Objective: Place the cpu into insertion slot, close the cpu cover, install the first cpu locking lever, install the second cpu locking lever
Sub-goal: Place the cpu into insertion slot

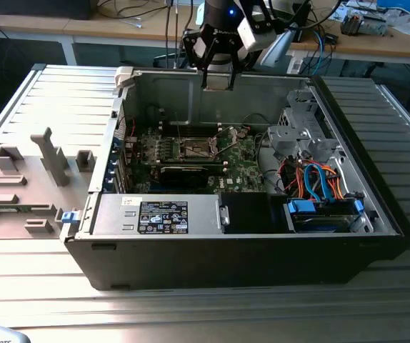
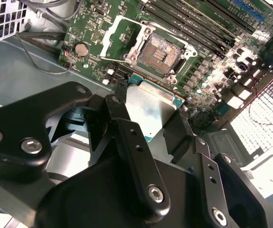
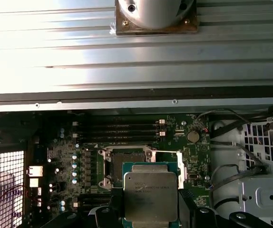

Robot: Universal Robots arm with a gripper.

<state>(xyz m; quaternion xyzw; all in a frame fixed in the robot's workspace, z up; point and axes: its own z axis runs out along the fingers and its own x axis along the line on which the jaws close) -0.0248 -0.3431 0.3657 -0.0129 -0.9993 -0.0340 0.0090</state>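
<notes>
Gripping the cpu [image 3: 150, 197] flat by its edges, my gripper [image 1: 218, 77] hovers well above the uncovered insertion slot [image 2: 159, 53], which I judge suits square seating.

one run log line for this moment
claw: shut on cpu | insertion slot: empty, uncovered | cpu cover: swung open

Arm [image 1: 228, 18]: one, dark, reaching down from above, wrist vertical.
Gripper [image 1: 218, 77]: black, two-fingered, pointing straight down, closed on cpu [image 3: 151, 197] by two opposite edges.
Fingers [image 2: 132, 142]: bolted linkage bars, one each side of the chip in both wrist views, roughly parallel.
</notes>
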